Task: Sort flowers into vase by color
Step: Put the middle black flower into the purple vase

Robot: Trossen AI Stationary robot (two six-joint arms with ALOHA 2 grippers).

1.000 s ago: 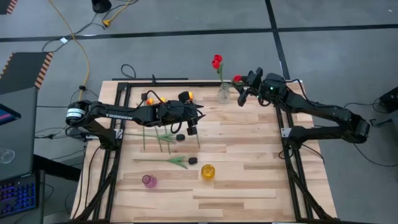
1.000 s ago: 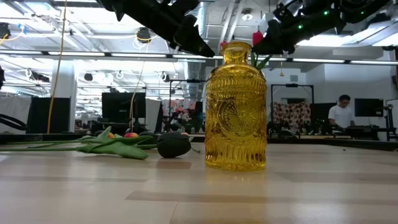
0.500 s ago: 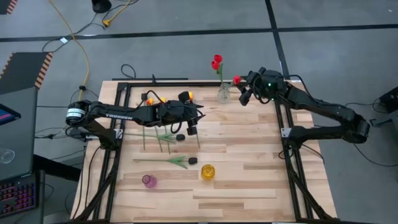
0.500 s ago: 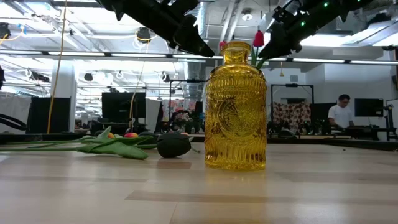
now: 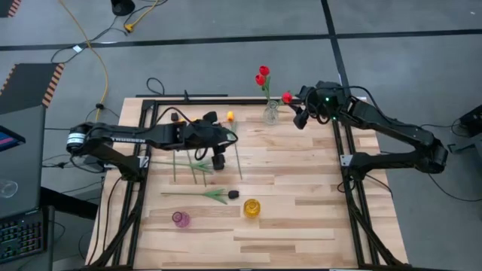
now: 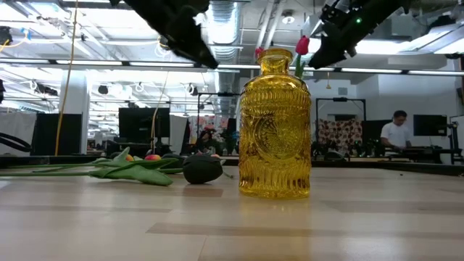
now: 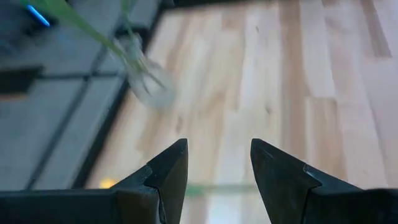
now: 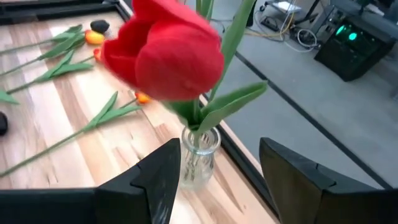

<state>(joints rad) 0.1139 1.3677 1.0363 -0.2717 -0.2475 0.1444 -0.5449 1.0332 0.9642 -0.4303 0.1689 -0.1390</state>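
Observation:
A clear vase [image 5: 270, 114] near the table's far edge holds two red tulips [image 5: 262, 74]. A third red tulip [image 8: 165, 56] leans out of it toward my right gripper [image 8: 221, 180], which is open just right of the vase [image 8: 199, 158], its fingers on either side of the tulip's line without touching it. My left gripper [image 5: 219, 160] is open above the loose flowers at the table's middle left. A yellow-orange tulip [image 5: 230, 115] lies there with several green stems [image 5: 192, 164]. A black tulip [image 5: 233, 194] lies flat nearer the front.
A yellow glass vase [image 5: 251, 208] and a small pink vase [image 5: 181, 219] stand near the table's near edge. In the low view the yellow vase [image 6: 275, 123] fills the middle, with the black tulip head [image 6: 202, 169] beside it. A black frame [image 5: 339, 143] borders the table. A person stands far behind.
My left arm has drawn back toward the table's left, carrying its open gripper a little left and nearer above the loose stems. My right gripper has kept open beside the clear vase, shifting only slightly; the leaning red tulip has stayed in place.

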